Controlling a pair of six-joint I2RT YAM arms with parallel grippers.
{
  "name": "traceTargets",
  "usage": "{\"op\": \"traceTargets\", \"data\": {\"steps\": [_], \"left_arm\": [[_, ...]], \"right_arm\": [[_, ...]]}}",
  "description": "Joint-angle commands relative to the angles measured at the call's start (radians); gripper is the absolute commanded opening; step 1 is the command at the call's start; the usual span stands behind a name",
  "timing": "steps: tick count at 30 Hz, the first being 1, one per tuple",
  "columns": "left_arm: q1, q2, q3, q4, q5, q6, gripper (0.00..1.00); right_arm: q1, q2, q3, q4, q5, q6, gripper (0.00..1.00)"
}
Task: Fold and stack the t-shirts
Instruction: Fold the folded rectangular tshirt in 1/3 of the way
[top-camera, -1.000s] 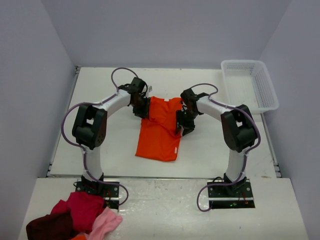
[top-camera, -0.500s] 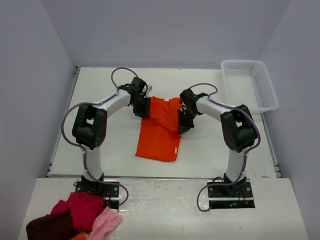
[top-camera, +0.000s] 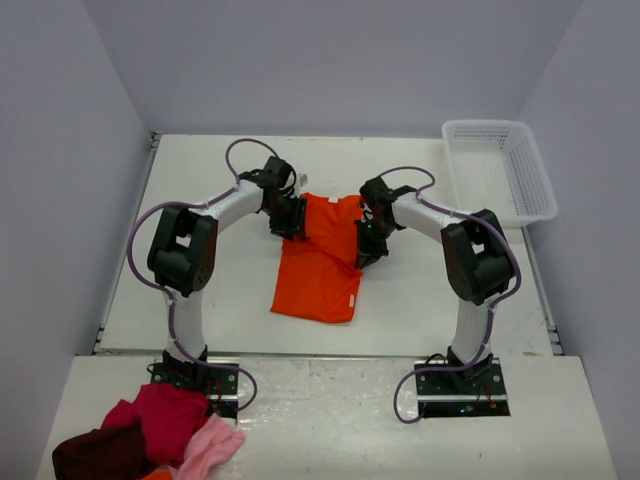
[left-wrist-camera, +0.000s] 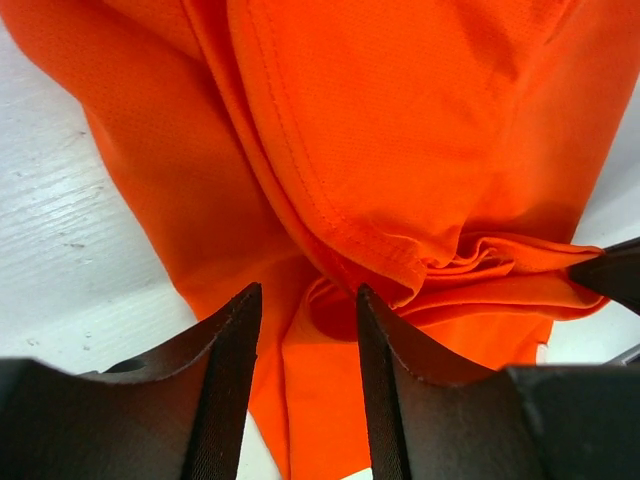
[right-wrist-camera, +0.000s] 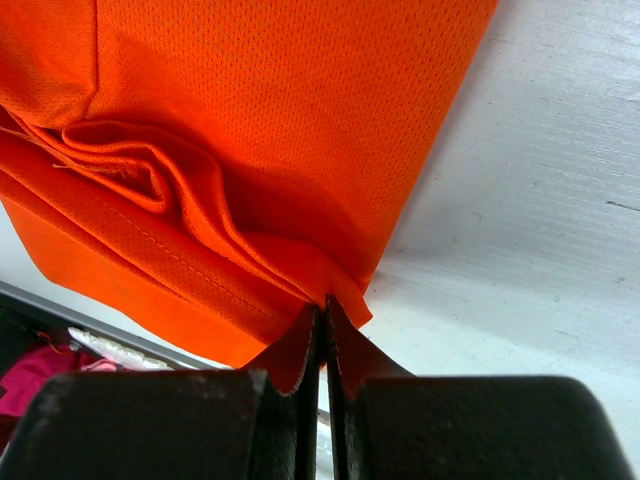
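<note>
Right end effector (right-wrist-camera: 325, 335) clamped on thin t-shirt (top-camera: 318, 270) edge, cloth bunched just ahead. Left end effector (left-wrist-camera: 305, 330) part open, straddling fold, gripping nothing. Risk: one-sided lift skews fold; thin pinch slips onto bench (right-wrist-camera: 520, 180).

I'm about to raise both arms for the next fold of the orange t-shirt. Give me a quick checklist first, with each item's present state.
1. The right gripper is shut on the edge of the t-shirt: ok, cloth is pinched between its fingers.
2. The left gripper is holding cloth: not ok, its jaws stand apart and the bunched fold is not clamped.
3. The t-shirt lies wholly on the table: ok.
4. How many layers the right gripper pinches: cannot tell.
5. The basket is away from both arms: ok, it sits at the far right corner.
6. The pile of clothes is apart from the t-shirt: ok.
</note>
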Motion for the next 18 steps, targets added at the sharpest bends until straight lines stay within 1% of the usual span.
{"op": "traceTargets", "data": {"steps": [1,5,12,18], "left_arm": [[0.007,-0.008,0.014,0.032,0.055,-0.009,0.45],[0.007,-0.023,-0.002,0.038,0.066,-0.015,0.44],[0.007,-0.037,-0.017,0.016,0.080,-0.017,0.38],[0.007,-0.044,0.009,-0.050,0.049,0.000,0.26]], "right_arm": [[0.005,-0.036,0.022,-0.002,0.020,-0.013,0.00],[0.006,-0.028,0.031,-0.005,0.018,-0.019,0.00],[0.005,-0.028,0.037,-0.011,0.023,-0.021,0.00],[0.005,-0.024,0.045,-0.014,0.026,-0.021,0.00]]}}
